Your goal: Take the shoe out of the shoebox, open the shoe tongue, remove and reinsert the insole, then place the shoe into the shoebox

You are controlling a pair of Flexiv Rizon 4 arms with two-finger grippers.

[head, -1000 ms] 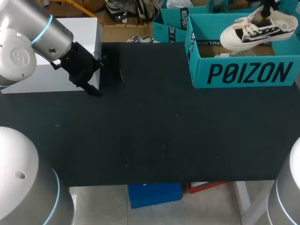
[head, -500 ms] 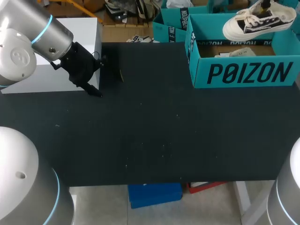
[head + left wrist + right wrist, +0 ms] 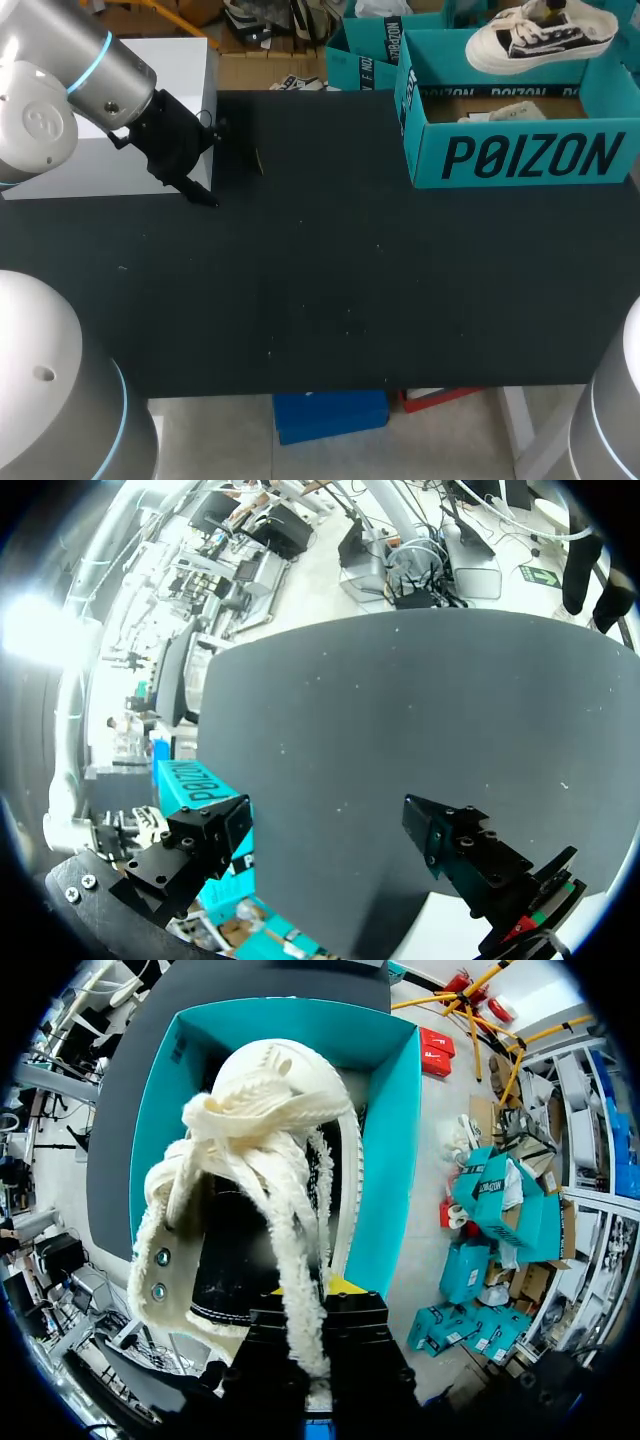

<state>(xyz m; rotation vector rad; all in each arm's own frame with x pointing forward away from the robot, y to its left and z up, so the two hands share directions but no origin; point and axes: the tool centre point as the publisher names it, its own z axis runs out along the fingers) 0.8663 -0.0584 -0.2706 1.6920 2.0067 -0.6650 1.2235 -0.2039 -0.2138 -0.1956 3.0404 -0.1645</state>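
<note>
A white low-top shoe [image 3: 540, 35] with black sides and white laces hangs in the air above the teal shoebox [image 3: 520, 158] at the table's far right. My right gripper [image 3: 549, 9] is shut on it from above. In the right wrist view the right gripper [image 3: 322, 1295] pinches the shoe [image 3: 260, 1160] at its opening, toe pointing away, with the open shoebox [image 3: 392, 1160] below. My left gripper [image 3: 228, 176] stands open and empty at the far left, well above the table. Its wrist view shows the left gripper [image 3: 325, 815] wide apart above bare black tabletop.
A white block [image 3: 185, 75] stands at the far left, behind my left gripper. A pale crumpled item [image 3: 512, 112] lies inside the shoebox. The black table [image 3: 330, 290] stretches between the two arms.
My right gripper has carried the shoe further back above the shoebox and slightly left. The left arm has not moved.
</note>
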